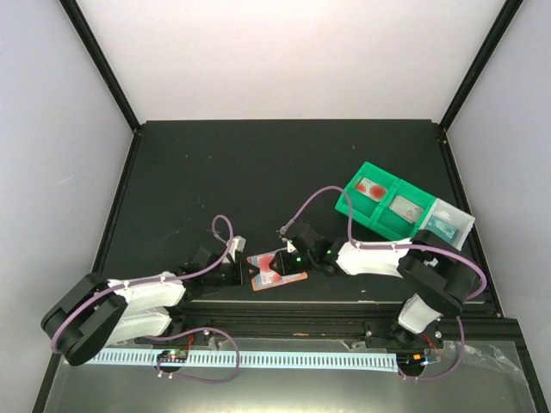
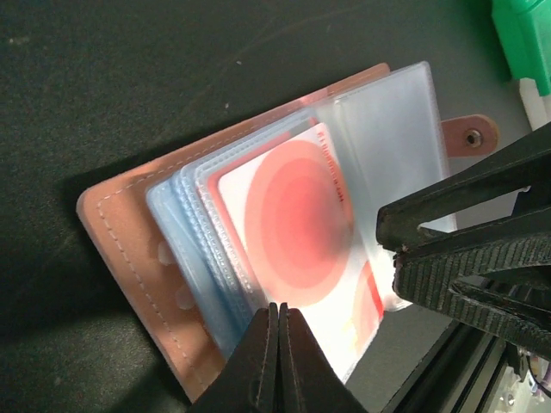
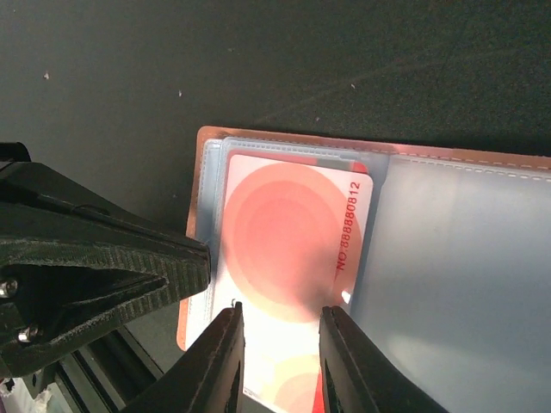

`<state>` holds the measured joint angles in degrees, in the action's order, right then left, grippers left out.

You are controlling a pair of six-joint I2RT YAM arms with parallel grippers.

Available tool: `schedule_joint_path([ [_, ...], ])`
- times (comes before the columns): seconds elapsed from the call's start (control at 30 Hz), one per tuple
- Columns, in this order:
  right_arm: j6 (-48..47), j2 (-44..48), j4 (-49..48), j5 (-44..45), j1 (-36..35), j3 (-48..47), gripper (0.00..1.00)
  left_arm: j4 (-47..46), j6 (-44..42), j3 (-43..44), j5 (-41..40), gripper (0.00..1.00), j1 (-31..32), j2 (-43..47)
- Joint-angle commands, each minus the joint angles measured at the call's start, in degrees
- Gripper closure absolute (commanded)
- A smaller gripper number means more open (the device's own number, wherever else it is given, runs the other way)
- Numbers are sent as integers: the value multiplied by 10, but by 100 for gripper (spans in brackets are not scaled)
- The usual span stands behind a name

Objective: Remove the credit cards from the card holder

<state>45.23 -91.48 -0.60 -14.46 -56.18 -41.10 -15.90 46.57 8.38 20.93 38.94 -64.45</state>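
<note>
No card is taken out yet: the red card (image 3: 293, 249) is seen inside the open card holder (image 1: 277, 271), laid flat between both claws. The left claw (image 2: 277, 323) is closed, apparently on the holder's edge; the right claw (image 3: 280, 331) is held slightly open astride the card. The edge of the table (image 1: 258, 172) runs close behind them; open room is left ahead, green bins (image 1: 383, 202) well aside

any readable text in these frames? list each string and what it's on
"NO 888880812": red print along one edge of the card, right wrist view; the mark after NO is unclear.
The same print in the left wrist view: too blurred to read.
Holder: no text visible.
Bins and their contents, top view: too small to read.
</note>
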Motion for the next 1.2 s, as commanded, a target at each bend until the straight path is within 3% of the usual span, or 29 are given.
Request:
schedule_joint_path([
  [0.0,-9,-10,-18,3,-3,1,73,-31,-4,-2,2,98,-3,-22],
  [0.63,-30,2,47,80,-2,-4,72,-23,-22,1,-11,98,-3,-61],
  [0.9,-21,-17,-4,31,-2,7,73,-19,-25,5,-12,98,-3,-65],
  [1.17,-12,-26,-36,12,2,20,85,-17,-25,0,-17,98,-3,-65],
])
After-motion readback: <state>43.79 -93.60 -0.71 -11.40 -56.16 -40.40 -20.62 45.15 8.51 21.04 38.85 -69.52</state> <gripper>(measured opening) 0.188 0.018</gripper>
